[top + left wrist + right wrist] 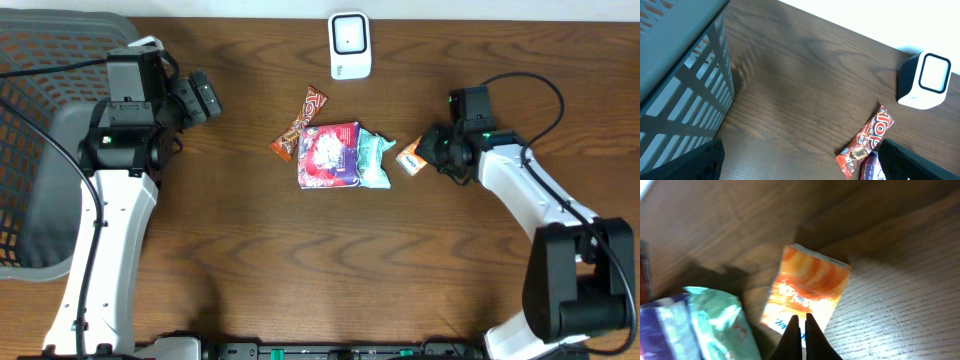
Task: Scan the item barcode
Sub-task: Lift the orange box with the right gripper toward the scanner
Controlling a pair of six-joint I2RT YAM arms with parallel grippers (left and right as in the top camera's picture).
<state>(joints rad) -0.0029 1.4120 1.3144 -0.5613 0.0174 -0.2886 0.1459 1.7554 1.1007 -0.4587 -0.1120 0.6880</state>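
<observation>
Right gripper (803, 319): one, jaws closed tight. The tips lay over the near edge of the orange packet (807, 292). Whether they pinched that edge could not be told.

Orange packet: one, small, just beside the right gripper at the right end of the cluster, on the table (250, 260).

Mint-green packet (376, 160): one, just left of the orange packet and touching the purple pouch.

Purple pouch (328, 155): one, at the middle of the cluster.

Red-orange candy bar (300, 124): one, lying slantwise at the pouch's upper left corner.

Packaged goods in total: four, all near the table's centre.

Scanner (350, 45): one, white, at the far edge, well apart from the cluster.

Left gripper (802, 152): one, jaws spread wide and holding nothing, above bare wood between the basket and the candy bar.

Basket (40, 110): one, grey mesh, at the left edge of the table.
</observation>
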